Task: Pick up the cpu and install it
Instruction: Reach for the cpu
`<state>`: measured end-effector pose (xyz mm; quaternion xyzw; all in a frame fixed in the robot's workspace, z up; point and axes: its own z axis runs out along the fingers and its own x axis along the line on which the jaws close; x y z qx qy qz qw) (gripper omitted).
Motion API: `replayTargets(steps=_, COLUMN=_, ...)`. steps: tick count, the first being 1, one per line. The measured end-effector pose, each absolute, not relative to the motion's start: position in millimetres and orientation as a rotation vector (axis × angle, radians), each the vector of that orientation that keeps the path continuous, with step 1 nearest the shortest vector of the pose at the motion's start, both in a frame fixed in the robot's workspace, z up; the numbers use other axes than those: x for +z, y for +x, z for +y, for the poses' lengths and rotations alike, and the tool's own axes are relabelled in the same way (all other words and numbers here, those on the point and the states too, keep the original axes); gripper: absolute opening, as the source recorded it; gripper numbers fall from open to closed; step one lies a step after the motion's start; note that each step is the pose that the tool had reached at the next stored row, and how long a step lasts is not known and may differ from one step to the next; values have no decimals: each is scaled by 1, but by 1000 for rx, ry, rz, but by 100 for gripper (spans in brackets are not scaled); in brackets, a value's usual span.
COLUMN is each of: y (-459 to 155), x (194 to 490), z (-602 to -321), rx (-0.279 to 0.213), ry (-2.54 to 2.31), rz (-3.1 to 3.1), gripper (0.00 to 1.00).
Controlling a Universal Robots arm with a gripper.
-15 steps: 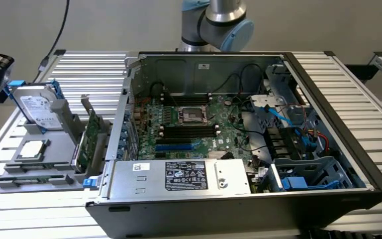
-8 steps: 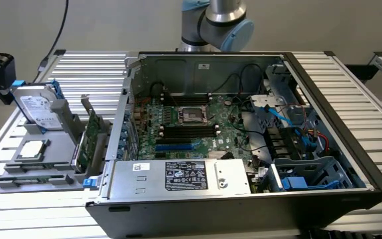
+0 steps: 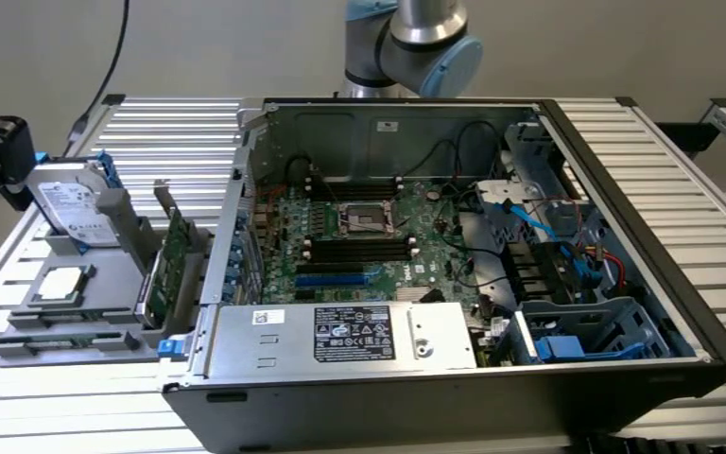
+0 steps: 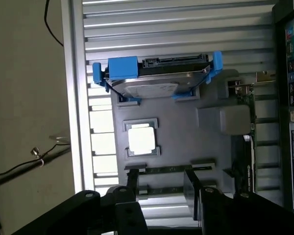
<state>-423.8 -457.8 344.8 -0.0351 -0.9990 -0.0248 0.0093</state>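
Gripper (image 4: 160, 180) is open: both black fingers (image 4: 133, 183) stand well apart with nothing between them. We're holding nothing.

The cpu (image 3: 60, 284) isn't picked yet. It lies flat, silver top up, in its square pocket on the grey fixture tray (image 3: 117, 284), on the exterior view's left beside the computer case (image 3: 641, 218). In the wrist view the cpu (image 4: 141, 139) sits beyond the fingertips, not between them and not touching them. The gripper is well above the tray.

Also on the tray:
- The hard drive (image 3: 71, 210) in its blue frame stands tilted on edge at the far end, apart from the cpu.
- The green circuit card (image 3: 174, 253) stands upright on the side nearest the case.
- The memory stick (image 3: 67, 340) lies flat in a slot along the near edge. In the wrist view the fingertips overlap that slot line.

The case lies open on the slatted aluminium table (image 3: 679, 142). The motherboard (image 3: 401, 255) is exposed, with the square socket (image 3: 363, 219) near its middle between the memory slots. The silver power supply (image 3: 337, 336) runs along the case's near wall. The arm (image 3: 414, 43) rises behind the case's far wall.
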Motion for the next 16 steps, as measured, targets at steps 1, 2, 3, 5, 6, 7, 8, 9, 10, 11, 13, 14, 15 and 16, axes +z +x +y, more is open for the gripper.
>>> replayTargets(steps=1, y=-425, x=343, z=-458, rx=-77, ry=-109, rz=-3120, gripper=49)
replayTargets(steps=2, y=-426, x=341, z=-459, rx=-77, ry=-109, rz=-3120, gripper=56)
replayTargets(steps=3, y=-426, x=339, z=-459, rx=-77, ry=-108, rz=-3120, gripper=56)
replayTargets(steps=5, y=-428, x=336, z=-460, rx=-77, ry=-107, rz=-3120, gripper=56)
replayTargets(steps=6, y=-430, x=334, z=-461, rx=-77, ry=-106, rz=-3120, gripper=56)
replayTargets(steps=7, y=-431, x=332, z=-461, rx=-77, ry=-105, rz=-3120, gripper=56)
replayTargets(steps=8, y=-432, x=330, z=-462, rx=-77, ry=-103, rz=-3120, gripper=56)
replayTargets(steps=9, y=-433, x=329, z=-462, rx=-77, ry=-102, rz=-3120, gripper=56)
replayTargets(steps=10, y=-435, x=327, z=-462, rx=-77, ry=-101, rz=-3120, gripper=56)
replayTargets(steps=11, y=-436, x=325, z=-462, rx=-77, ry=-100, rz=-3120, gripper=56)
replayTargets(steps=13, y=-437, x=321, z=-462, rx=-77, ry=-100, rz=-3120, gripper=56)
replayTargets(steps=14, y=-437, x=319, z=-462, rx=-77, ry=-100, rz=-3120, gripper=56)
replayTargets(steps=15, y=-438, x=318, z=-462, rx=-77, ry=-100, rz=-3120, gripper=56)
replayTargets(steps=16, y=-438, x=316, z=-462, rx=-77, ry=-100, rz=-3120, gripper=56)
